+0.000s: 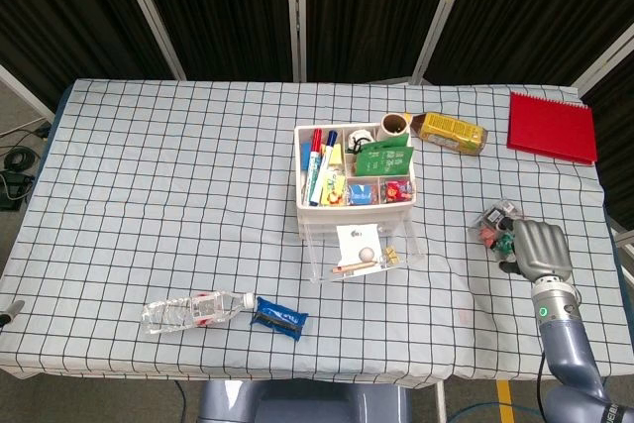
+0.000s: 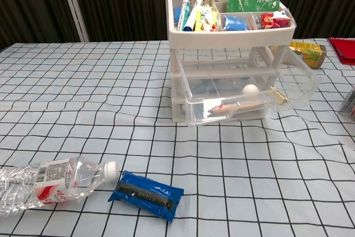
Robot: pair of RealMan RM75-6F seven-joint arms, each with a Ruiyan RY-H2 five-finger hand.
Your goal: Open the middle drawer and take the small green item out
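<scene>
The white drawer unit (image 1: 309, 207) stands mid-table, its clear middle drawer (image 1: 322, 266) pulled out toward me. In the chest view the same drawer (image 2: 302, 84) holds a white ball and a wooden stick. My right hand (image 1: 535, 250) is low over the cloth near the table's right edge, well right of the drawer. Its fingers curl around a small green item (image 1: 492, 222). A grey sliver of a packet on the table shows at the chest view's right edge (image 2: 350, 102). The tip of my left hand shows at the head view's left edge.
A crushed water bottle (image 1: 193, 311) and a blue snack packet (image 1: 278, 317) lie front left. Behind the unit sit a yellow-labelled bottle (image 1: 451, 132) and a red notebook (image 1: 551, 127). The unit's top tray (image 2: 177, 36) holds markers and green tea packets.
</scene>
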